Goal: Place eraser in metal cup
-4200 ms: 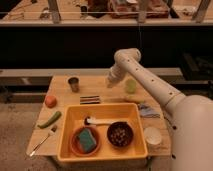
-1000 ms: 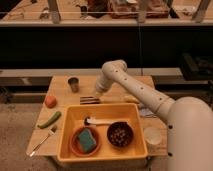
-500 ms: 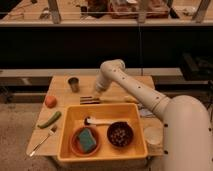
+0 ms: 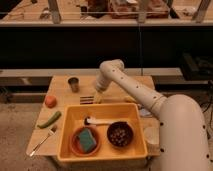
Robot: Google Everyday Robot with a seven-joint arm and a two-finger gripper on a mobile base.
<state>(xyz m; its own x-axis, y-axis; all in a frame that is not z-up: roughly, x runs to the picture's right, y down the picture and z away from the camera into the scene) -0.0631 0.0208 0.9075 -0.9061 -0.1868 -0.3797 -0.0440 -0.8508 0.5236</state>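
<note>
The eraser (image 4: 86, 99), a small flat dark block with pale stripes, lies on the wooden table (image 4: 62, 92) just behind the yellow bin. The metal cup (image 4: 74, 84), dull grey with a dark inside, stands upright at the table's back left, a short way behind and left of the eraser. My gripper (image 4: 98, 96) hovers above the table right next to the eraser's right end. The white arm reaches in from the right and hides the table behind it.
A yellow bin (image 4: 102, 112) at the front holds an orange bowl with a teal sponge (image 4: 86, 140), a dark bowl of nuts (image 4: 120, 134) and a white brush (image 4: 102, 121). An orange fruit (image 4: 50, 101), a green vegetable (image 4: 50, 119) and a fork (image 4: 42, 141) lie at the left.
The arm has swung left from the table's right back and come down. The gripper now hovers above the table beside the eraser. The eraser and the cup have not moved.
</note>
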